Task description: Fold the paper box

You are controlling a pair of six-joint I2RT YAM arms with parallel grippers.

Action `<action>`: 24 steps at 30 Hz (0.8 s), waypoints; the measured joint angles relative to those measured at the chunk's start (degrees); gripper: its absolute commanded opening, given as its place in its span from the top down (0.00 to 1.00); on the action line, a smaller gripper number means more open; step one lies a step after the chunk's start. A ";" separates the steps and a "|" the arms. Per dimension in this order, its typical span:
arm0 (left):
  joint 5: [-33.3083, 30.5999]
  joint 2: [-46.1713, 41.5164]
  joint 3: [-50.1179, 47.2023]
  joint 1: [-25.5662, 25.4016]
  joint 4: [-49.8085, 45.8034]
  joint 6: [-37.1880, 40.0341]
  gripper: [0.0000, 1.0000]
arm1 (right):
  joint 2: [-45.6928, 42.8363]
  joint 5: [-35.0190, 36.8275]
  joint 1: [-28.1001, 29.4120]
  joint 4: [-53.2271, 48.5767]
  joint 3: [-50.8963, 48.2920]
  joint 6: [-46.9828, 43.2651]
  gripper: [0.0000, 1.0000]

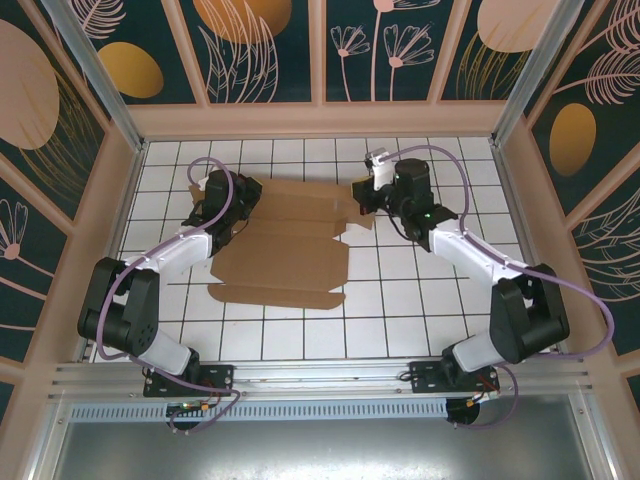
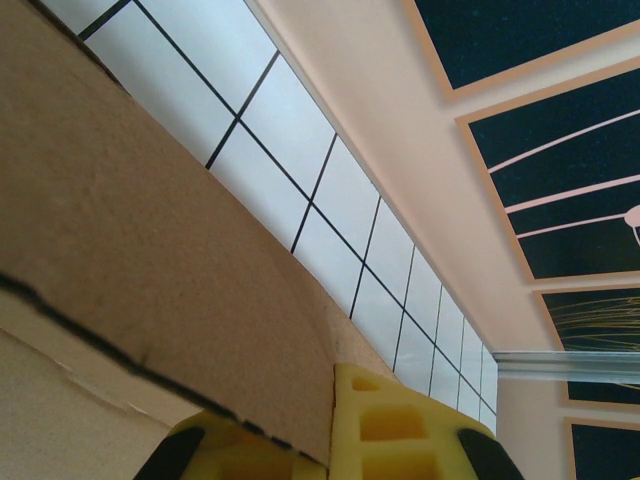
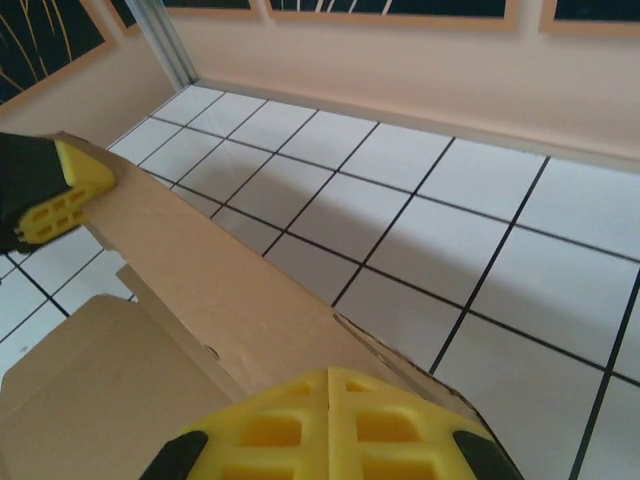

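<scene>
White tiled table (image 1: 420,300), walled in by peach panels (image 1: 320,118), carries the paper box (image 1: 285,260) mid-table toward the back, with an arm on each side of it. Its long axis runs roughly left to right, rear flap tilted up off the tiles. The left end effector (image 1: 220,203) pinches one end of that flap, and the right end effector is shut at the other end, holding nothing.
</scene>
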 measured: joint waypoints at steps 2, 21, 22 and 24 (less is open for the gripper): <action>0.00 0.00 0.00 0.00 0.00 0.00 1.00 | -0.42 1.57 1.07 -0.83 0.24 0.28 1.00; 0.13 0.00 0.00 0.11 0.02 -0.02 1.00 | 14.25 3.82 5.20 -5.55 6.25 7.23 1.00; 0.04 0.00 0.00 0.11 0.04 -0.02 1.00 | 14.32 3.87 5.22 -5.18 6.27 7.78 1.00; -0.11 0.00 -0.09 0.11 0.09 -0.02 1.00 | 14.43 4.07 5.22 -4.74 6.27 8.31 1.00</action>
